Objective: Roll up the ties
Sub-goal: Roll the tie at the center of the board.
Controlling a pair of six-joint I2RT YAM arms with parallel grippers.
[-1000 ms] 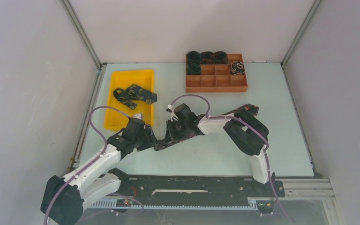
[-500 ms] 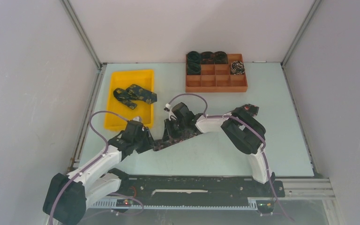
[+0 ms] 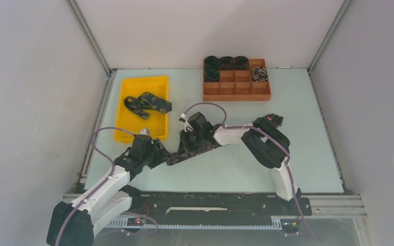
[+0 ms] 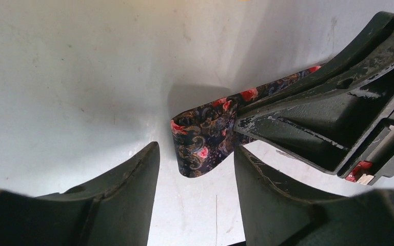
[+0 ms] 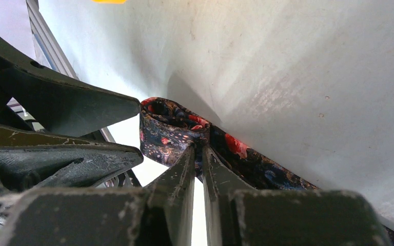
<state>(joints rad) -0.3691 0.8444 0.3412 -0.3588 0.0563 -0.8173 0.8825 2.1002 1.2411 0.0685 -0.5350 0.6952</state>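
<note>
Looks like the very start of the roll: the right gripper (image 5: 199,149) is pinched tight on the tie (image 4: 205,137) just behind its curled-over tip, centre-left of the top view. Meanwhile the left gripper (image 4: 196,154) sits wide, straddling that tip without touching. Next it probably needs to nip the curl and turn it along the band.

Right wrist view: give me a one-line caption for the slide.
Right gripper pinching the folded end of a dark, red-flowered tie.
</note>
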